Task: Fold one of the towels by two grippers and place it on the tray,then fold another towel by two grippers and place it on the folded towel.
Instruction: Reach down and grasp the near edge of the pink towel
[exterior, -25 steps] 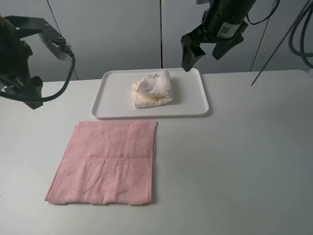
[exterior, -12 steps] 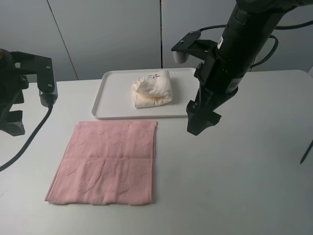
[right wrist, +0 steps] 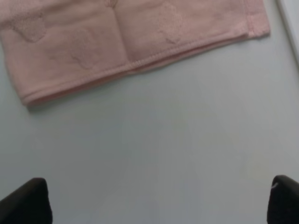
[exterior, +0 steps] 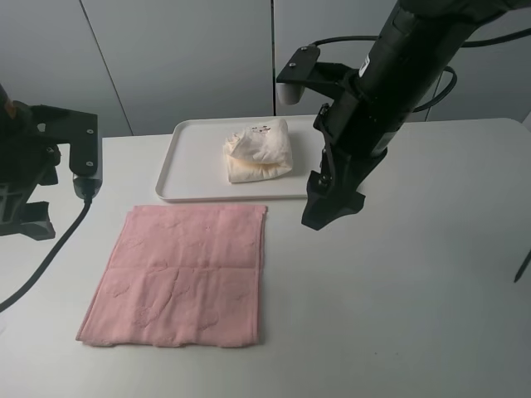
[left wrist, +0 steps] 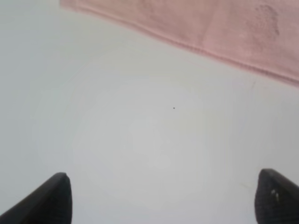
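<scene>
The folded cream towel [exterior: 259, 153] is sitting in the white tray [exterior: 195, 178] at upper centre, its printed label [exterior: 262, 128] too small to read. The pink towel [exterior: 182, 275] is lying flat at lower left. The right gripper [exterior: 328, 211] is hovering near its upper right corner and the left gripper [left wrist: 163, 198] is hanging at the left edge, both spread wide and holding nothing.

The left gripper [left wrist: 163, 198] shows only its two black fingertips [left wrist: 51, 200]. They stand wide apart above the white table [left wrist: 140, 140], with bare tabletop between them. The pink towel [left wrist: 210, 23] shows one hemmed edge, lying flat on the table and well apart from the fingertips. A faint embossed patch marks its terry surface. One small dark speck [left wrist: 174, 108] sits on the table between the towel's edge and the gripper.
</scene>
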### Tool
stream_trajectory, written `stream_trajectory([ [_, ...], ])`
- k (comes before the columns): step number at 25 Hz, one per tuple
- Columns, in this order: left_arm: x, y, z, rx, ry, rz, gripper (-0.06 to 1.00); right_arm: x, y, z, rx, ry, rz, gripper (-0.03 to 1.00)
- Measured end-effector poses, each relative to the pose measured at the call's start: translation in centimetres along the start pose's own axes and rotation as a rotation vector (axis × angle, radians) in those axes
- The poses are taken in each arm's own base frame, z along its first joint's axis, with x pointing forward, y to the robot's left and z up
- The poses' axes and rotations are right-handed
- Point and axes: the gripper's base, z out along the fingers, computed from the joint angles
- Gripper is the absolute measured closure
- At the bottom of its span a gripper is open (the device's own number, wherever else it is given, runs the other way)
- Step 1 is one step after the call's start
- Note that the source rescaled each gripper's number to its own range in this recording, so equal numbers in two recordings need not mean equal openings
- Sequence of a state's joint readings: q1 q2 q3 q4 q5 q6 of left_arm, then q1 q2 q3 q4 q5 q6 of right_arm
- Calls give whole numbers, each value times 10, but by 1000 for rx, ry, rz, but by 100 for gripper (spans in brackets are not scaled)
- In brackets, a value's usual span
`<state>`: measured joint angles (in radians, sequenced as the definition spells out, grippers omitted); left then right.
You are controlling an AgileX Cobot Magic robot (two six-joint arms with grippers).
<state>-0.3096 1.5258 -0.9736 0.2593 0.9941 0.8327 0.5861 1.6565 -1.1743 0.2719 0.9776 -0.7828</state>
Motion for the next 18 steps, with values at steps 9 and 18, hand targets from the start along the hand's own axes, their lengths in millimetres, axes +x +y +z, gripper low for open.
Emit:
stream_trajectory([
  [9,22,-62,63,120,30,232,-6,-26,39,32,-10,63,-232,-3],
  [18,1,-94,73,47,-109,336,-6,-36,72,98,-31,218,-335,-3],
])
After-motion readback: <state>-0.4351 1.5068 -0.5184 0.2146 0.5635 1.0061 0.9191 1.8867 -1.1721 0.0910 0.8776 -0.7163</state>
